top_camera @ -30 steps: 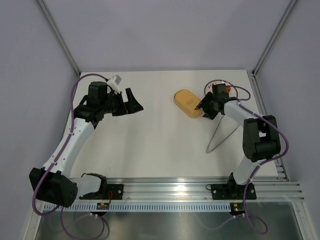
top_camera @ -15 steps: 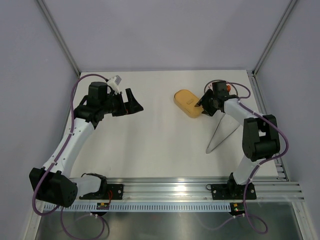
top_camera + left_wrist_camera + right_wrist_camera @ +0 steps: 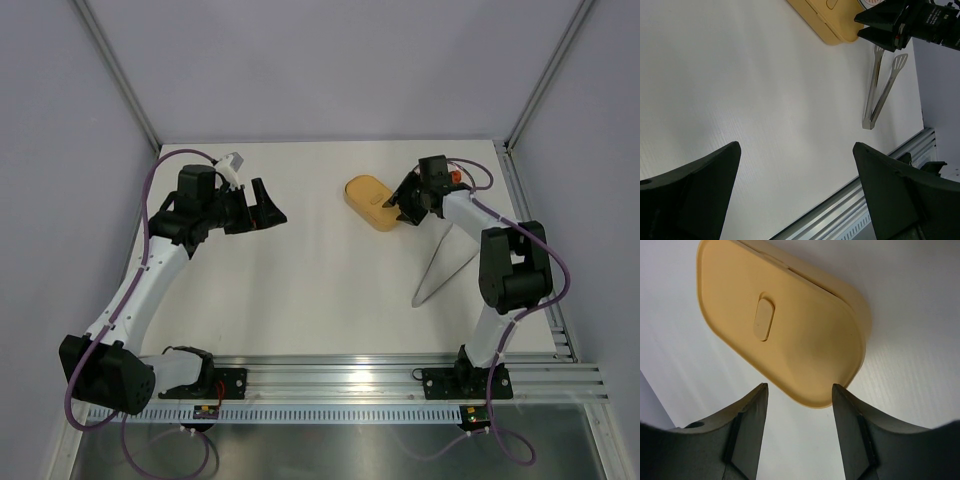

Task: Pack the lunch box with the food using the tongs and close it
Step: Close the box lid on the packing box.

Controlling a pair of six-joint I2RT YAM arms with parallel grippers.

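**A:** What is called for at this step?

**B:** The tongs (image 3: 869,116) are seen lying flat on the table (image 3: 320,280) at the near right, held by neither gripper. Beyond them, at the far right, the box (image 3: 370,202) is seen with its lid (image 3: 790,325) seated on it. Some food is shown behind the right gripper. The opening of the box is therefore judged to be the step in hand, before anything can be packed.

**A:** How is that best done?

**B:** The lid should be taken at its rim only, so that the base is not pinched with it. It should be lifted level and not levered from one end, since the light base may be dragged up or slid across the table. The base could be steadied from the other side, though the left gripper (image 3: 796,146) is placed well apart from it.

**A:** And how are the arms posed?

**B:** The left arm is bent over the left half of the table. Its jaws are spread wide, nothing is held between them, and they are pointed toward the right. The right arm is folded at the elbow and stretched to the far side. The right gripper (image 3: 799,387) is set at the box's rounded right end with its jaws parted, and that end is framed between the fingers (image 3: 747,425). Whether the box is touched cannot be told.
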